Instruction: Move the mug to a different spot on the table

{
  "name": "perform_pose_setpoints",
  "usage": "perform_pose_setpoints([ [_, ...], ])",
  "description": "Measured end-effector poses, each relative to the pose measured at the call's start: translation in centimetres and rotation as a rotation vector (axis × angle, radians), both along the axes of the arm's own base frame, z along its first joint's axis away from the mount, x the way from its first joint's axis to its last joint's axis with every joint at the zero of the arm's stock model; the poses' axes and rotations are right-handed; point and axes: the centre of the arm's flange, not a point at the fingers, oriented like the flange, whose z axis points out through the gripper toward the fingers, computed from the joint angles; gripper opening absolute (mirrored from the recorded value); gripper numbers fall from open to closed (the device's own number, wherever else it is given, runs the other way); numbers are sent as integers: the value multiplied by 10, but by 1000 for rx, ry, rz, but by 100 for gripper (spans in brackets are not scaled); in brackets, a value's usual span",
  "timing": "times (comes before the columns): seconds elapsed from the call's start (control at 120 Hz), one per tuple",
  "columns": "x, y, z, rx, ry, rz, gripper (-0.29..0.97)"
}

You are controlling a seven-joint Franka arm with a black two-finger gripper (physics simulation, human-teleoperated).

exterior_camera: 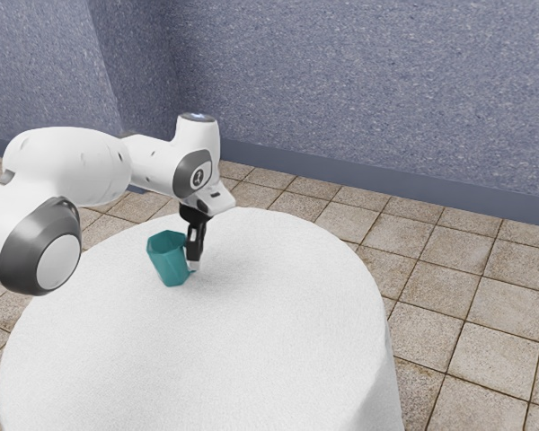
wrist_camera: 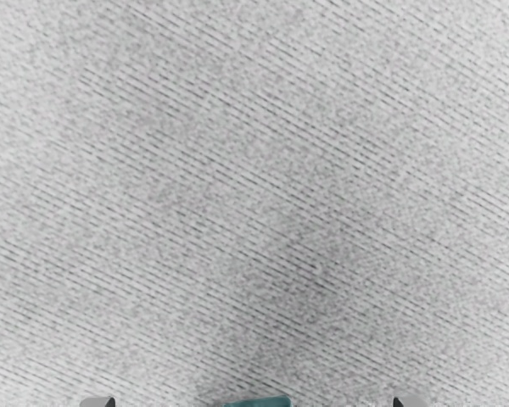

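- The wall (exterior_camera: 386,81) behind is blue-grey with a fine speckled grain. A darker band, the skirting (exterior_camera: 386,178), runs along its foot.
- The floor (exterior_camera: 485,296) is square beige-brown stone tile with dark joints, and it shows past the counter's far edge and toward the exterior view's right.
- The counter (exterior_camera: 278,341) is round with a white, nubbly top like rough cloth. In the wrist view that same surface (wrist_camera: 254,186) is crossed by fine slanting lines.
- The arm (exterior_camera: 72,180) is glossy white with rounded shells and grey joint caps, and it reaches in over the counter's edge at the exterior view's left.
- The mug (exterior_camera: 169,258) is teal, faceted and tapered toward its base, with an open mouth. It leans toward the exterior view's left and sits nearer the counter's far edge than its near edge. Whether its base touches the top cannot be told. A teal sliver of it (wrist_camera: 254,401) shows just under the hand.
- The claw (exterior_camera: 195,256) is black and slim, pointing down at the mug's side toward the exterior view's right. Whether it is spread or pinching the mug cannot be told.
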Motion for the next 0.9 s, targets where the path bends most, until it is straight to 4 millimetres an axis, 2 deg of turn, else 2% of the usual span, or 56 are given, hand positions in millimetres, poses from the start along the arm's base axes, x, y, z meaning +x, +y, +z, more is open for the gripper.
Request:
perform_pose_setpoints([
  [0.533, -3, 1, -4, 56, 20, 89, 21],
  [0.9, -1, -5, -11, 71, 22, 58, 7],
])
